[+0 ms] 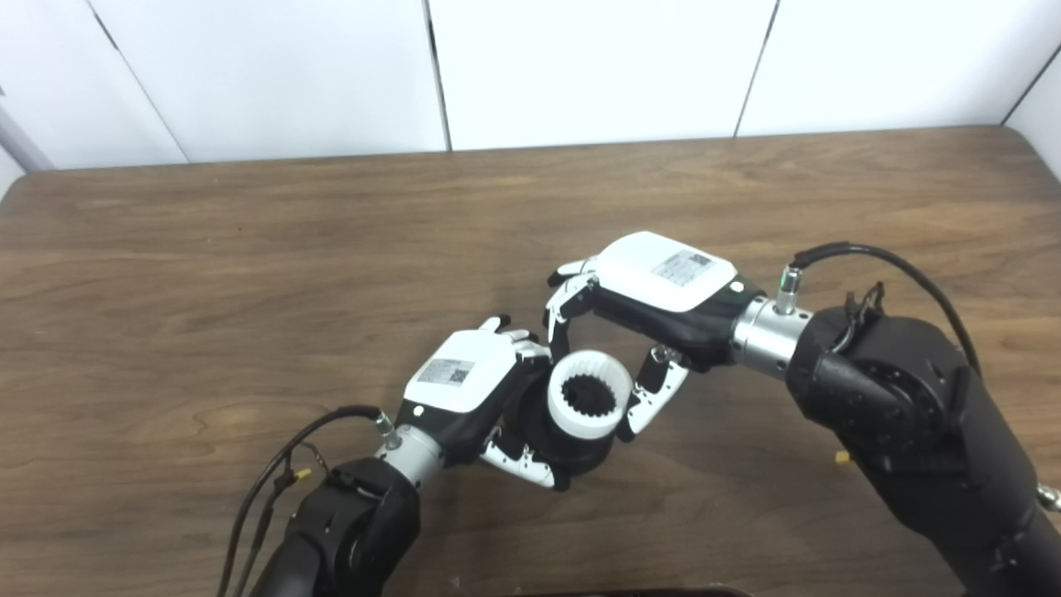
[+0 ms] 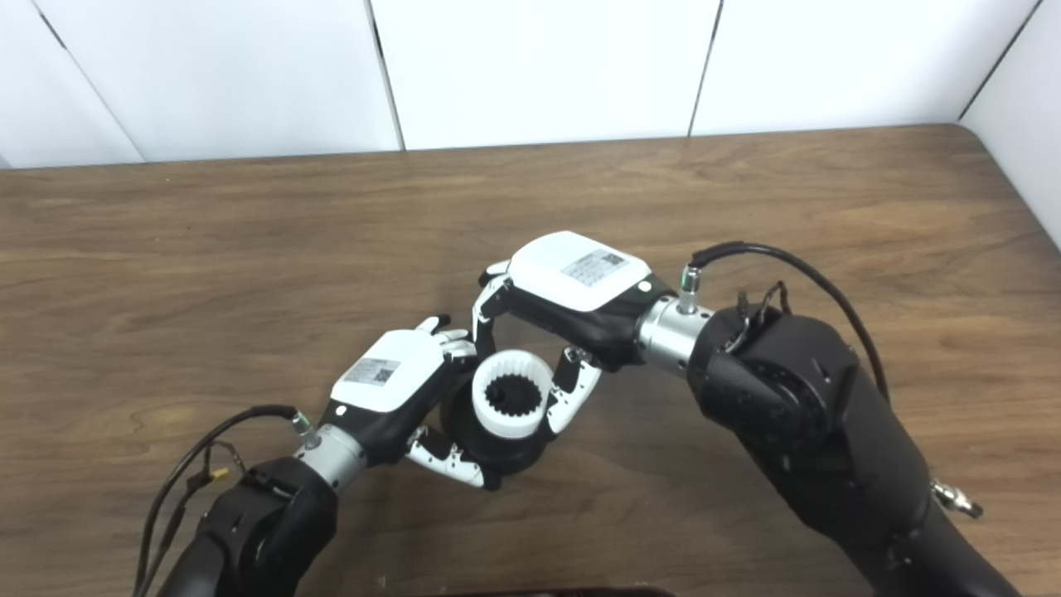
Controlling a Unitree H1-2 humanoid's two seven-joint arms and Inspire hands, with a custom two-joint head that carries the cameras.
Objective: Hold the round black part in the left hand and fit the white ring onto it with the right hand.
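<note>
Just below frame centre, the left hand [image 1: 477,381] clasps the round black part [image 1: 551,444]. A white ring [image 1: 587,396] with a toothed inner bore is above it, pinched by the right hand [image 1: 655,290].

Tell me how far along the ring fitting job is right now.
Mostly done: the left hand grips the round black part, and the white ring is held above it. The right hand brackets the ring with its fingers. Left: seat it on the black part, then release.
</note>
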